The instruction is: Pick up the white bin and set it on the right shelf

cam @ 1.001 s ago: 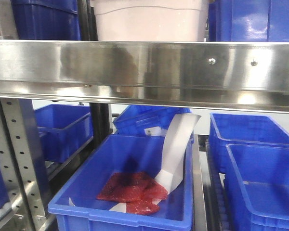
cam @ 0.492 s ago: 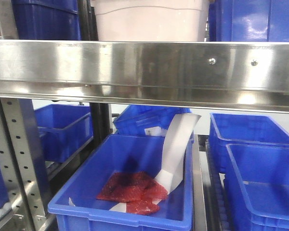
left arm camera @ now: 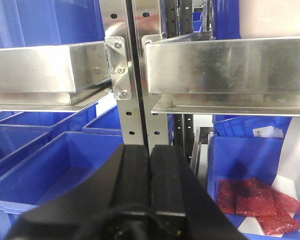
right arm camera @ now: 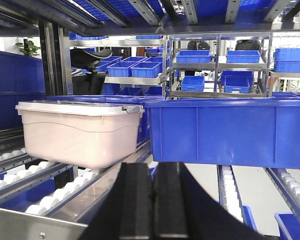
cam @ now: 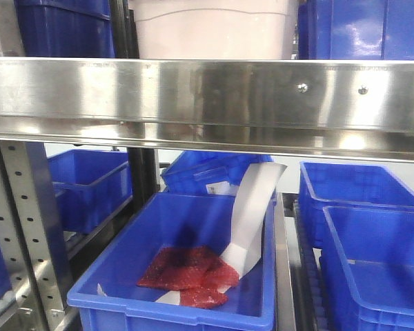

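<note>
Heads up: both the left gripper point(left arm camera: 150, 172) and right gripper point(right arm camera: 152, 192) are pinched closed and empty, so you'd just shove the white bin point(right arm camera: 80, 131) back along the rollers point(right arm camera: 20, 177).

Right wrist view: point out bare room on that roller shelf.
Bare rollers lie in front of the white bin, down to the steel front rail. A narrow gap separates the bin from the blue crate. Behind both it is crowded with more crates.

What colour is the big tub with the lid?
Pale pinkish-white, with a white lid. The tub shows best in the right wrist view.
</note>
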Controlling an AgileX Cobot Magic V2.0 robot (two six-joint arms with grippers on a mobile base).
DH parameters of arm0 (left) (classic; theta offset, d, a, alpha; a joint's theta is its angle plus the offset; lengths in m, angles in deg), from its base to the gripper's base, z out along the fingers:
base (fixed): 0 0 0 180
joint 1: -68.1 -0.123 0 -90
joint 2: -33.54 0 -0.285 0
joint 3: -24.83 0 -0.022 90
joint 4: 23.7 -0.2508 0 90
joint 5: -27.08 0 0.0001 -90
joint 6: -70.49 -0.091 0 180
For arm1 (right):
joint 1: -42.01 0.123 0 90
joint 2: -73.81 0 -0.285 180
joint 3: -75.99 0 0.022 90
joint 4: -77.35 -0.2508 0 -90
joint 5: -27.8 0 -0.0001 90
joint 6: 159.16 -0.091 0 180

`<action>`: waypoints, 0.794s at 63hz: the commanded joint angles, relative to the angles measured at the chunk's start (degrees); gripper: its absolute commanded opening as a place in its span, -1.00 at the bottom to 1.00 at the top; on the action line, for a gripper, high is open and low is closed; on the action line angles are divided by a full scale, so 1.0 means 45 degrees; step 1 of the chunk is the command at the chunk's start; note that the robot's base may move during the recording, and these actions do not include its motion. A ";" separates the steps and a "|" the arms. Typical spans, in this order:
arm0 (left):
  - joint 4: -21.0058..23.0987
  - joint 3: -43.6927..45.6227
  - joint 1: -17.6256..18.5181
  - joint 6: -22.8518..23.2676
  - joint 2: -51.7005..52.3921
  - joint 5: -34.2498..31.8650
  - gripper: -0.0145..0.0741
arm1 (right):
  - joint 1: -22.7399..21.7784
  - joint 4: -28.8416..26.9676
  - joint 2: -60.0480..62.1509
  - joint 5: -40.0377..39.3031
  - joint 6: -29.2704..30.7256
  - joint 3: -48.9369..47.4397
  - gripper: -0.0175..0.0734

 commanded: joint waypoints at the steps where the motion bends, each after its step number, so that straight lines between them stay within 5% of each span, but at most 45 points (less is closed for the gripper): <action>1: 0.0121 0.0004 0.0004 0.0102 0.0148 -0.0978 -0.94 | -0.0072 -0.0183 -0.0177 -0.0846 0.0035 -0.0350 -0.47; 45: 0.0186 0.0004 0.0004 0.0102 0.0148 -0.0978 -0.94 | -0.0072 -0.0183 -0.0177 -0.0846 0.0035 -0.0350 -0.47; 50: 0.0299 0.0004 0.0004 0.0888 0.0148 -0.1063 -0.94 | -0.0072 -0.0183 -0.0177 -0.0846 0.0035 -0.0350 -0.47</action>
